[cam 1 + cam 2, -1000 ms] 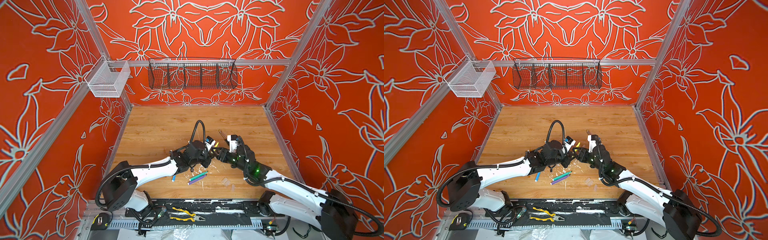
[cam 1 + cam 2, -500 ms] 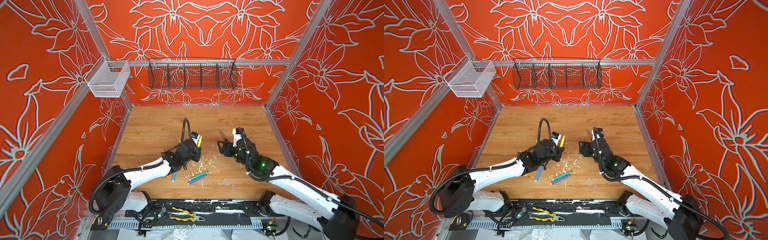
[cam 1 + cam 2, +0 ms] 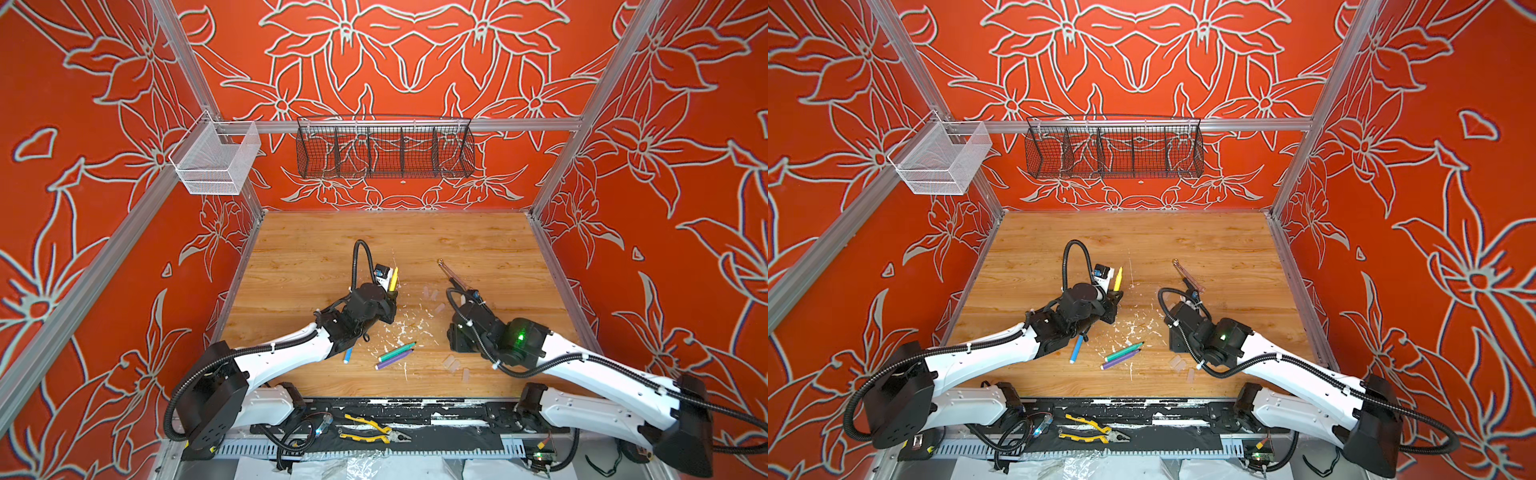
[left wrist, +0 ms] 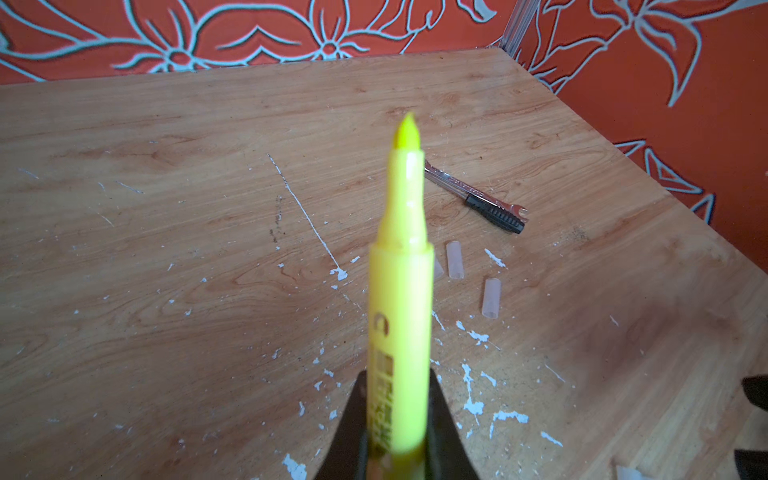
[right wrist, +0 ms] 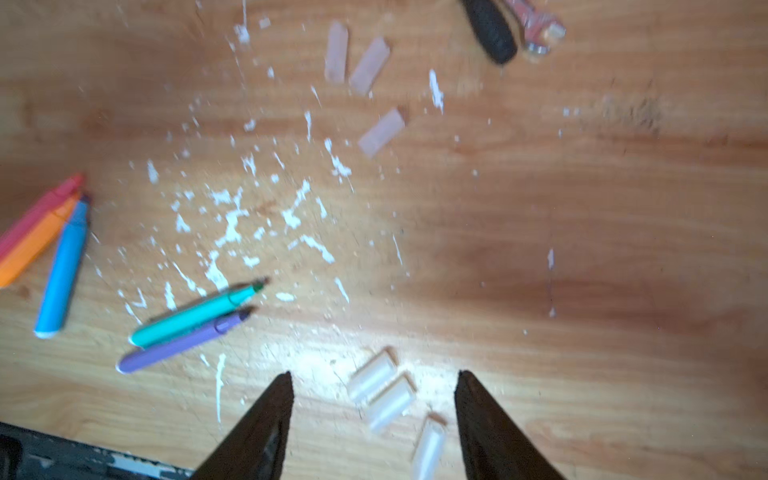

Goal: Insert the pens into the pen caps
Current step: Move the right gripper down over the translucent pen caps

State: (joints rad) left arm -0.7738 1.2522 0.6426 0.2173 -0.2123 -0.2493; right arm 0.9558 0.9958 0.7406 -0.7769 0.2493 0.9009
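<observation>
Left pincer [image 4: 398, 395] upturned, gripping yellow pen [image 4: 402, 291]; right pincer [image 5: 373, 374] downturned, seemingly above caps [image 5: 391, 402]

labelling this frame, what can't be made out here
- Pink pen and orange pen: cut off by the right wrist view's edge; largely hidden under the left arm in both top views.
- Yellow pen: rear end hidden inside the left gripper in the left wrist view.
- Pen caps near the right gripper: blurred in the right wrist view, open ends unclear.

Both top views look steeply down on the whole counter [image 3: 415, 241], the left wrist view slants across it, and the right wrist view faces down closely, sharing the pen caps [image 4: 454, 259]
</observation>
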